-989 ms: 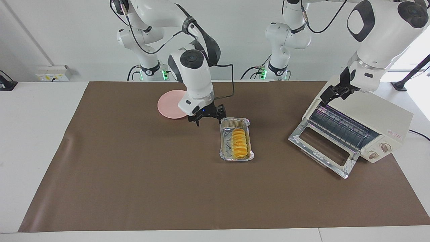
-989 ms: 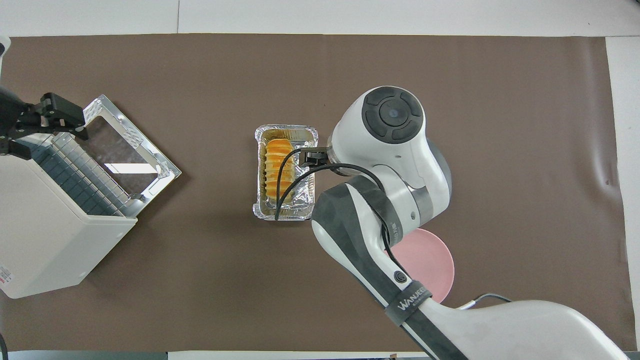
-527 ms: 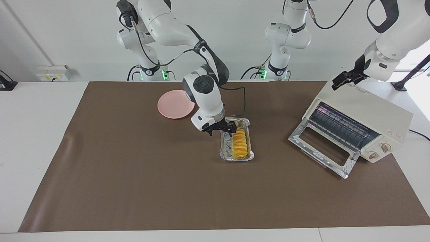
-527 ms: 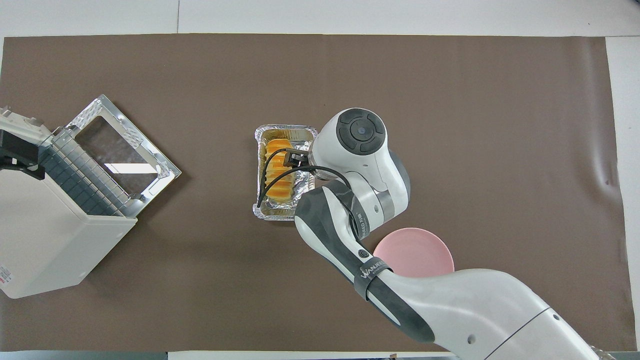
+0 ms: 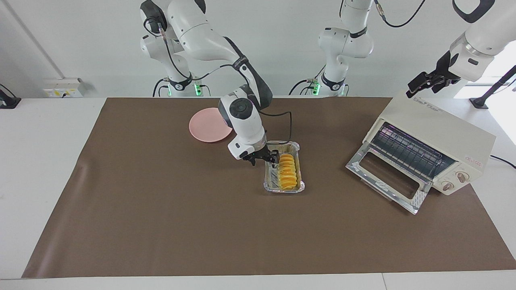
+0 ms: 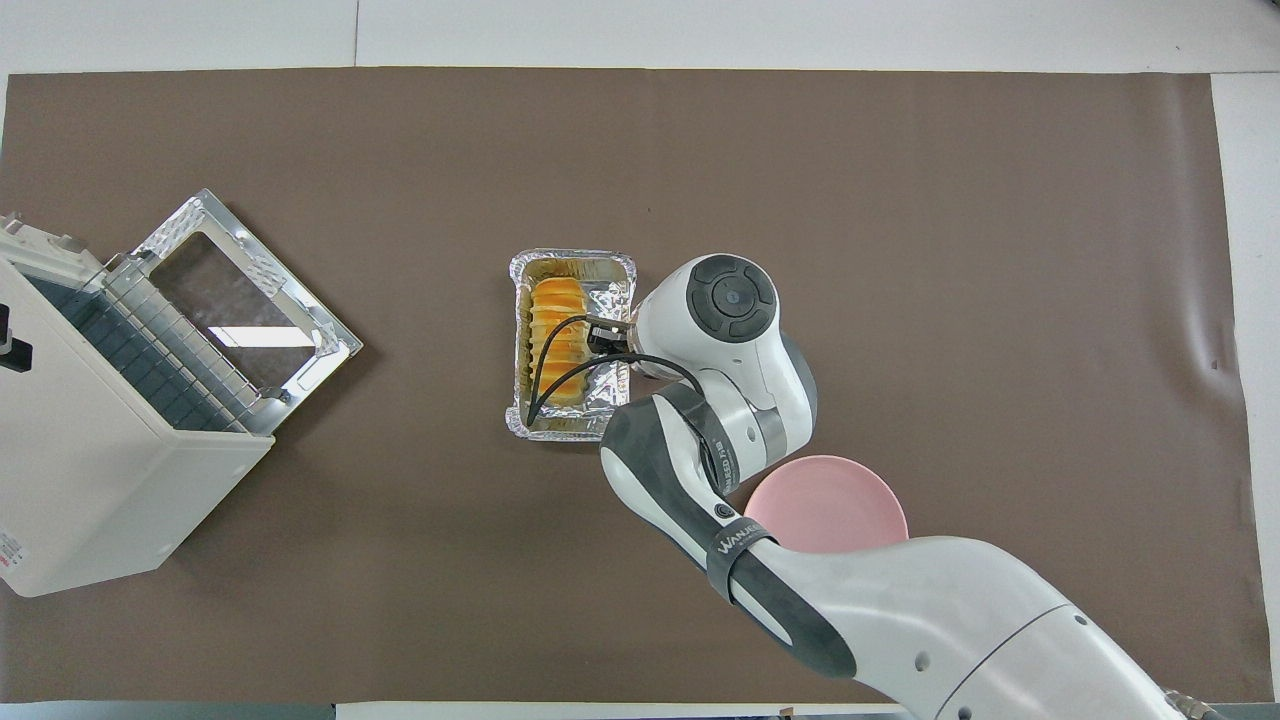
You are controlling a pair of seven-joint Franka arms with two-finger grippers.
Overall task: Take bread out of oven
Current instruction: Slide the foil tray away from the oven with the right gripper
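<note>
So the bread [image 5: 286, 172] is already out of the oven [image 5: 433, 151]. It's lying in the foil tray [image 5: 298, 187] mid-table, and the oven sits with its door dropped open and its rack bare, well off toward the left arm's end. My read is that the step you're on is taking hold of the foil tray by its rim, with the loaf still in it.

Your right gripper [image 5: 262, 158] is low at the tray's long side away from the oven, about midway along, with the loaf just past the fingertips. Its fingers look partly drawn in, but I honestly can't tell whether they've pinched the tray rim, the loaf, or nothing yet. Worth checking before you move.

Tips for doing it well:
- Take the tray by its rim, somewhere around the middle of the long side. It looks thin, so a hard grip may crumple the foil.
- Keep the fingers clear of the loaf; that tray looks light and could tip with the bread.

Your left gripper [image 5: 428, 81] hangs in the air above the oven's top, fingers apart, holding nothing. It's just waiting.
</note>
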